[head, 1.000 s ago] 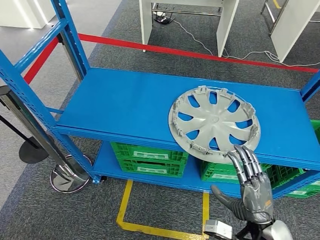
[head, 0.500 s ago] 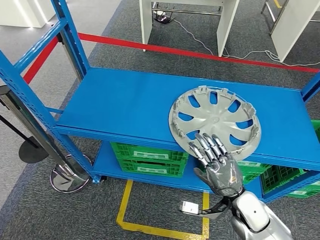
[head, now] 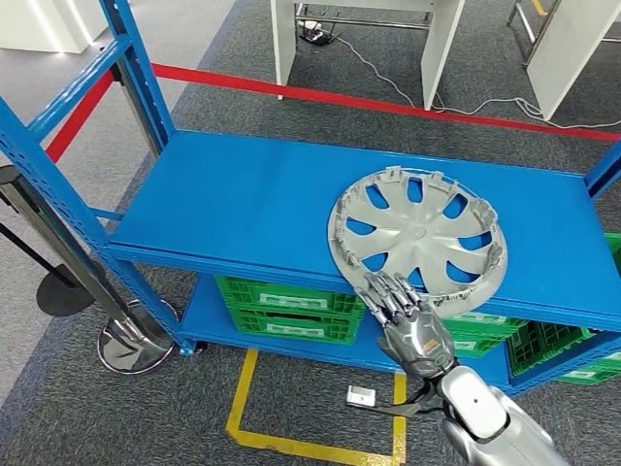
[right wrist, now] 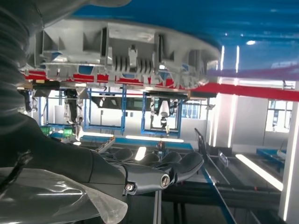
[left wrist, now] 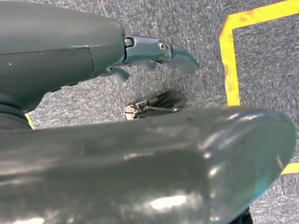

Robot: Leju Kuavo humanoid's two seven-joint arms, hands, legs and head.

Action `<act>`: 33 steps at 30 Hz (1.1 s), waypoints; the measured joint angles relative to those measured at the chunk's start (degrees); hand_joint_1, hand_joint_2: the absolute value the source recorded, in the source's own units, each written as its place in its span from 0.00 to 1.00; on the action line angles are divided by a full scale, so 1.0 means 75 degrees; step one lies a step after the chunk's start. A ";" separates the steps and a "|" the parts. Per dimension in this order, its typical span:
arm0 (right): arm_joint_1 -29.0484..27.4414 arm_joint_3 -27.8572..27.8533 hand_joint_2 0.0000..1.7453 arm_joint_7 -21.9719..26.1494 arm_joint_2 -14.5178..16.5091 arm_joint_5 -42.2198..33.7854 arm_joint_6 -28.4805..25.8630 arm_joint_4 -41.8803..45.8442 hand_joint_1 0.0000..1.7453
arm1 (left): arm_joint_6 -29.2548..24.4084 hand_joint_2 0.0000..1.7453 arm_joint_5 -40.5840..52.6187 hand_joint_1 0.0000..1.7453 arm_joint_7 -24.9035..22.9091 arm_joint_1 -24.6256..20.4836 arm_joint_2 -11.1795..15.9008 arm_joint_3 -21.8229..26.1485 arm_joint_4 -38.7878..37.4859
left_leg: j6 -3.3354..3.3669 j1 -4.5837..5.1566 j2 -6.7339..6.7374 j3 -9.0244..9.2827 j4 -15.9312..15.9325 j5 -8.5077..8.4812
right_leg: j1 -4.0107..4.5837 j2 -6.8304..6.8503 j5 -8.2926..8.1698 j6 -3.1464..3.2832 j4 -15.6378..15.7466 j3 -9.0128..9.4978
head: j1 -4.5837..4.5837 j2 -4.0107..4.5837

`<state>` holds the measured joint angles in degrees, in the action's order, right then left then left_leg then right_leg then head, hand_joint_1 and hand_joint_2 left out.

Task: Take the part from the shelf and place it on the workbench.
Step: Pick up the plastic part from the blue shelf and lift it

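Observation:
A silver-grey hubcap lies flat on the blue shelf, toward its right end, with its near rim over the front edge. My right hand reaches up from below, fingers stretched out and spread, fingertips at the hubcap's near-left rim. In the right wrist view the hubcap's rim and clips lie across a gap from my hand's fingers, which hold nothing. My left hand hangs over the grey carpet with a finger stretched out, holding nothing.
Green crates sit on the lower shelf level under the hubcap. Blue uprights frame the shelf's left end. Yellow floor tape marks a box in front; red tape and white table legs lie beyond.
My right hand has moved left and forward, from below the hubcap's right side to its near-left rim. The hubcap has not moved.

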<state>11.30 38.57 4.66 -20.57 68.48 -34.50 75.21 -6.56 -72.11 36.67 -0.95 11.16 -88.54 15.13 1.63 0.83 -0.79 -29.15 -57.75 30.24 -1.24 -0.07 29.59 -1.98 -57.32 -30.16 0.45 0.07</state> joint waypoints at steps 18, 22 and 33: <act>0.0795 0.0308 1.00 -0.0544 0.0190 -0.0012 0.0421 -0.1466 0.00 | -0.0327 0.00 0.0219 0.00 0.0111 0.0047 0.0257 -0.0006 0.0689 | 0.0001 0.0000 0.0000 -0.0003 0.0000 0.0000 | 0.0000 -0.0001 -0.0001 -0.0001 0.0001 -0.0001 | 0.0000 0.0000; 0.0903 0.0212 1.00 -0.0676 0.0220 0.0012 0.0490 -0.1617 0.00 | -0.0561 0.00 0.0250 0.00 0.0033 0.0075 0.0468 -0.0006 0.1100 | 0.0001 0.0000 -0.0002 -0.0004 0.0000 0.0000 | 0.0000 0.0003 0.0000 -0.0001 0.0001 -0.0001 | 0.0000 0.0000; 0.0913 -0.0126 1.00 -0.0837 0.0221 0.0036 0.0663 -0.1780 0.00 | -0.0834 0.00 0.0198 0.00 -0.0015 0.0128 0.0777 -0.0007 0.1761 | 0.0001 0.0000 -0.0002 -0.0004 0.0000 0.0000 | 0.0000 0.0002 -0.0001 -0.0001 0.0001 -0.0001 | 0.0000 0.0000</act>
<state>18.14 37.62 -1.62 -18.91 68.76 -29.53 61.86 -12.81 -70.63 36.56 0.02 16.99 -88.59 28.34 1.63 0.83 -0.80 -29.19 -57.75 30.24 -1.24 -0.06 29.58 -1.99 -57.31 -30.17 0.45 0.07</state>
